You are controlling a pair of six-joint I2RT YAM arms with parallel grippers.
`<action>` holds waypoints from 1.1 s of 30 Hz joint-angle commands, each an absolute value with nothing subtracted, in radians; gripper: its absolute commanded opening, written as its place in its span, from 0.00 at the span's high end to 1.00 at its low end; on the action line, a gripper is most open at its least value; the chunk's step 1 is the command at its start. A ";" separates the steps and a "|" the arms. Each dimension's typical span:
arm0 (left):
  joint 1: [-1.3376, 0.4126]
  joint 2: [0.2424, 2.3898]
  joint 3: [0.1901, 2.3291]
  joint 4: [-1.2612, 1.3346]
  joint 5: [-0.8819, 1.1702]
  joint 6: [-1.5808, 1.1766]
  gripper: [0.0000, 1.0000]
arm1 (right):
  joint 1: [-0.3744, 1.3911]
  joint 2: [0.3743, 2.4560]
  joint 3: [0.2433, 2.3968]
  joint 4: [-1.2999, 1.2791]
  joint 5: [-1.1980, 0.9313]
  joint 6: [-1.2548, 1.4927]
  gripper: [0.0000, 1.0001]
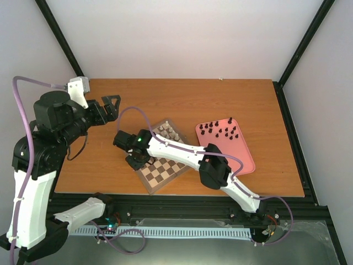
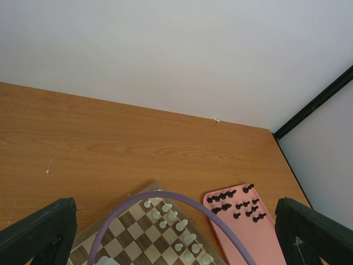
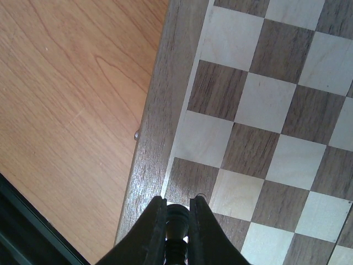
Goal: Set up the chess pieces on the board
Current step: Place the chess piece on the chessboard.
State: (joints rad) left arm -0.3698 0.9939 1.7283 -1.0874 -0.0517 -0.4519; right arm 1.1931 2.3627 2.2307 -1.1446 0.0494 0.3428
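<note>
Right wrist view shows the right jaws pinching a black piece (image 3: 176, 218) near its top, over the corner squares of the board (image 3: 160, 110), just inside the brown border. To do this well, I judge, lower it straight down until the base sits centred on one square (so tiny a piece could topple on a slight tilt), then part the jaws gently. The top external view shows the rest: more black pieces (image 1: 220, 130) on the pink tray (image 1: 245, 160), white pieces (image 1: 170, 132) at the board's far side, and the left jaws spread wide, empty, above the table (image 1: 248, 99).
</note>
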 commanded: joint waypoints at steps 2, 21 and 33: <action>-0.365 0.998 1.740 -1.086 -0.053 -0.442 0.00 | 1.176 2.385 2.262 -1.135 0.051 0.337 0.97; -0.365 1.005 1.736 -1.088 -0.055 -0.436 0.00 | 1.163 2.420 2.268 -1.137 0.004 0.322 0.97; -0.365 1.008 1.732 -1.088 -0.055 -0.433 0.00 | 1.157 2.433 2.271 -1.132 0.020 0.326 0.96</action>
